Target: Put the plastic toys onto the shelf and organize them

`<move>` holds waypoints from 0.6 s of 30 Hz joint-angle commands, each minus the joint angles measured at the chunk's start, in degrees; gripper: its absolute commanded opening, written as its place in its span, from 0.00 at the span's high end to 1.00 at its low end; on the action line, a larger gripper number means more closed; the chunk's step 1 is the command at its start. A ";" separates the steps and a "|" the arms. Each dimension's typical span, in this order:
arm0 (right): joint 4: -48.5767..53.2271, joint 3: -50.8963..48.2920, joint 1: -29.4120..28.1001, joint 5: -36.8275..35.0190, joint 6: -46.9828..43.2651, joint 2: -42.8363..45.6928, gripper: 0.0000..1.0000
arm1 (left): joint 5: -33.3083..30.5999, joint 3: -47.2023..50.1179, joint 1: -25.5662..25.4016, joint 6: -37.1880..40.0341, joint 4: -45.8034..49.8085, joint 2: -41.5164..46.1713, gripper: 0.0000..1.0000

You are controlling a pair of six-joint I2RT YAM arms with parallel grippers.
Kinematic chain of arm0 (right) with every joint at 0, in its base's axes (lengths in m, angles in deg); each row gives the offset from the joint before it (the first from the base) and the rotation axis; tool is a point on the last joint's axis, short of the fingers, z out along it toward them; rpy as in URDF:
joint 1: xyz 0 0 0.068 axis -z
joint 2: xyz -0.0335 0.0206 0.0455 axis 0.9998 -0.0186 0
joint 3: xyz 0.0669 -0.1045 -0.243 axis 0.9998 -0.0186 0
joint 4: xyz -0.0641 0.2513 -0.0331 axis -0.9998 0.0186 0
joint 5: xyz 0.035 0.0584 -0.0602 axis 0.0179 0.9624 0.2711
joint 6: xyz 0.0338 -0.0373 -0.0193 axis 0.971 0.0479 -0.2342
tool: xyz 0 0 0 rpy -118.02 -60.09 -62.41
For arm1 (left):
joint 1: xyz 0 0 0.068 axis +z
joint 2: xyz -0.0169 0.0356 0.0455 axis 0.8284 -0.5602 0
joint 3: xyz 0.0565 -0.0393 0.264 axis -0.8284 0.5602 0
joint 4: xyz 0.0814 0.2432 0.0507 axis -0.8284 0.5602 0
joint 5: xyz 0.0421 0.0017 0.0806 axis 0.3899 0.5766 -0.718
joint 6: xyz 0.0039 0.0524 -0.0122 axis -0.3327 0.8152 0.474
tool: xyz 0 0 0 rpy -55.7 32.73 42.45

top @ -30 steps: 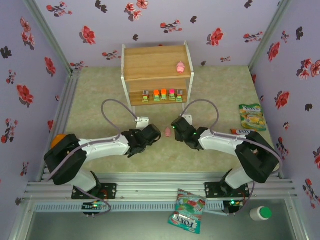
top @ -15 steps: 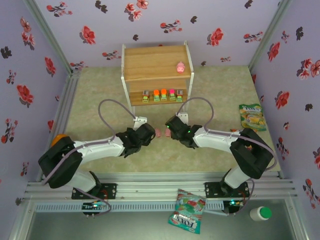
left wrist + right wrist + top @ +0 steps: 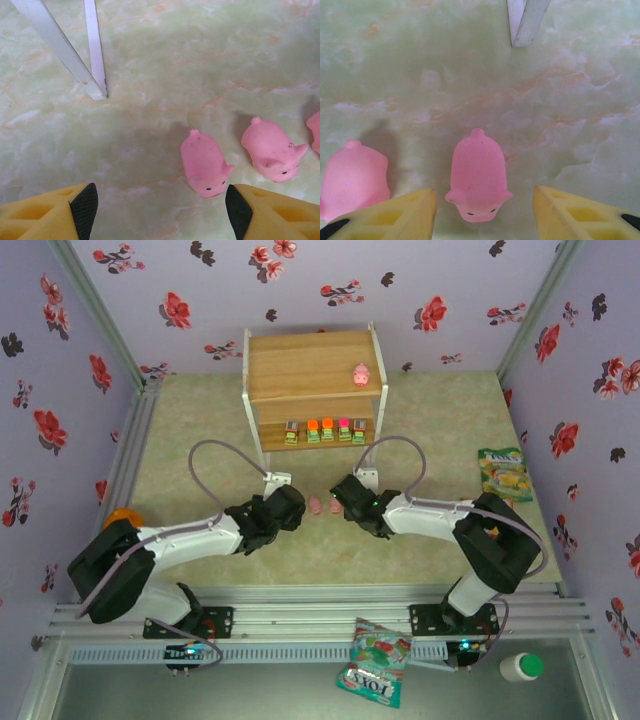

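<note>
The shelf (image 3: 300, 365) stands at the far side of the green mat (image 3: 200, 420), already partly stocked. One shelved pig (image 3: 361, 373) sits on the top board, and a row of blocky pieces (image 3: 326, 430) lines the lower one. In front of it both arms reach toward the middle and the two claws face each other. From overhead, the loose pigs (image 3: 322, 505) between them are pink specks, two of them in sight.

The left claw (image 3: 159, 205) has its jaws wide apart and holds nothing. A first pig (image 3: 205, 165) lies on the mat between its fingers (image 3: 82, 207), snout toward the camera. It is well over toward the right-hand finger in that view, and contact there cannot be made out. A second pig (image 3: 270, 150) lies just beside it, and a third pig (image 3: 315, 132) is cut off at the frame edge. The foot of a white shelf leg (image 3: 97, 85) shows beyond.

The right claw (image 3: 483, 200) also has its jaws parted and grips nothing. A centre pig (image 3: 477, 175) lies squarely between the yellow fingers (image 3: 580, 215), with bare mat on either side. A side pig (image 3: 352, 177) sits to the left of that view, partly hidden by the finger.
</note>
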 commanded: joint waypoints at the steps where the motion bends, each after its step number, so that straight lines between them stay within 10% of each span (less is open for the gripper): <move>1: 0.55 0.73 -0.52 -1.84 1.68 -1.09 0.46 | 0.52 0.88 0.43 0.60 -0.38 1.29 0.27; 18: -2.23 0.92 -0.54 -2.26 2.72 -3.99 0.53 | 0.61 1.12 0.96 0.16 -0.39 1.14 0.27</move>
